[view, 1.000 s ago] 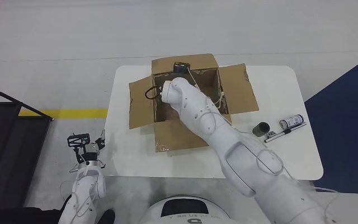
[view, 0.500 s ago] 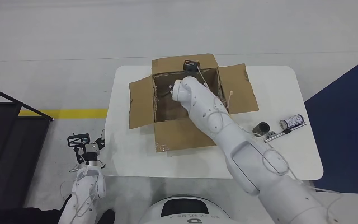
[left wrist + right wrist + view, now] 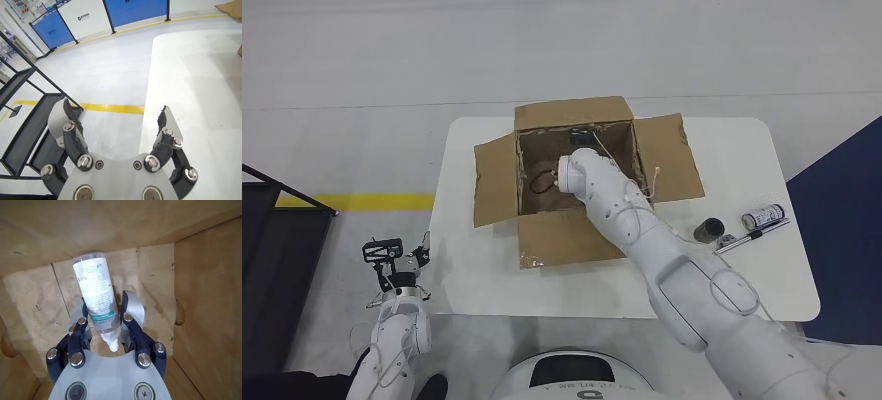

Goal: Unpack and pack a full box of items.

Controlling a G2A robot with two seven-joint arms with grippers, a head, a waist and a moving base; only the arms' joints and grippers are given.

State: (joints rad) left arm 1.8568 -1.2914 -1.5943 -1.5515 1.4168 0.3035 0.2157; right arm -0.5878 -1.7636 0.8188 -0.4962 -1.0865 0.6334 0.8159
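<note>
An open cardboard box (image 3: 495,184) stands on the white table (image 3: 742,280), all flaps folded out. My right arm goes down into it, and my right gripper (image 3: 582,133) sits near the far wall. Inside, my right gripper (image 3: 104,297) is closing on a white bottle (image 3: 94,285) with clear ends. The bottle's nozzle points back at the wrist and its base meets the box (image 3: 204,279) where wall and floor fold. Off the table's left edge, over the floor, my left gripper (image 3: 392,250) (image 3: 115,111) is open and holds nothing.
On the table right of the box lie a dark roll (image 3: 706,231), a small labelled bottle (image 3: 763,216) and a pen (image 3: 752,237). A black metal rack (image 3: 24,121) stands on the floor left of the table. A yellow line (image 3: 362,202) crosses the floor.
My right arm has swung right from the box's far-left part and sunk deeper into the box. The left arm has not moved.
</note>
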